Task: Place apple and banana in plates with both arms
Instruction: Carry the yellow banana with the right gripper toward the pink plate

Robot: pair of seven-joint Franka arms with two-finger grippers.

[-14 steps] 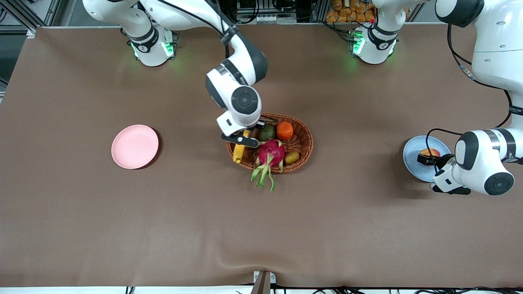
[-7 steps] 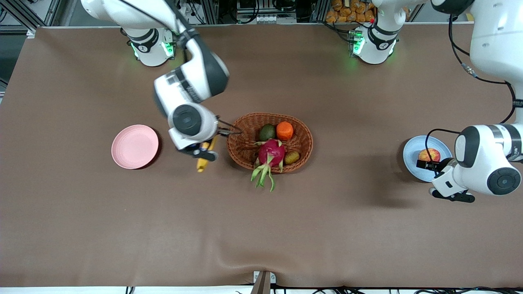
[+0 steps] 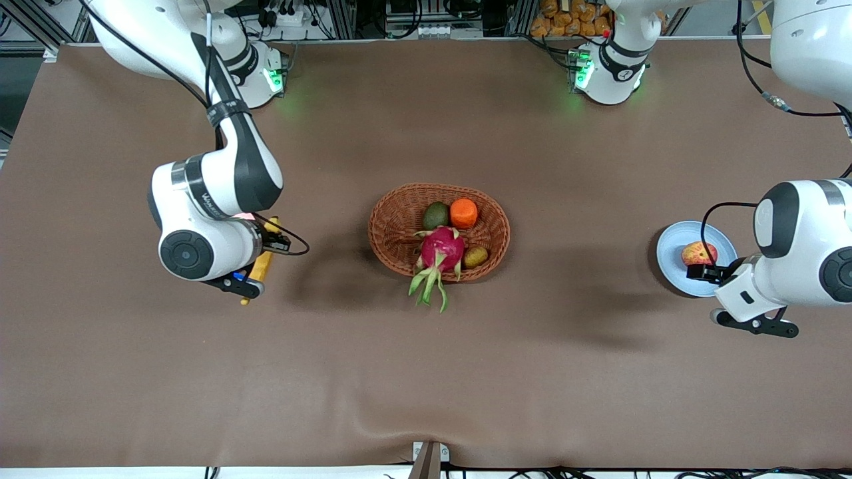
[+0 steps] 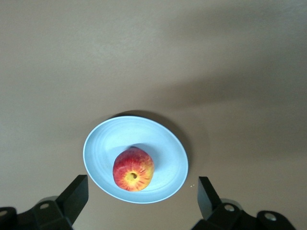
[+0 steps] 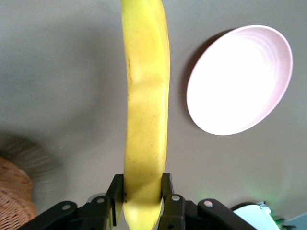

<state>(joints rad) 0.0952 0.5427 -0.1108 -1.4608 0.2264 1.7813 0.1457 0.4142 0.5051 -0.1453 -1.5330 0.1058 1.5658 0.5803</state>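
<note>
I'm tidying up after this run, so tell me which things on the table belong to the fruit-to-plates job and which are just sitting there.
Part of the job:
- apple, lying in the blue plate
- banana, gripped by the right gripper in the air
- pink plate, nothing in it
- left gripper, open above the apple

Just lying about:
- wicker basket
- dragon fruit, orange, avocado, kiwi in the basket
</note>
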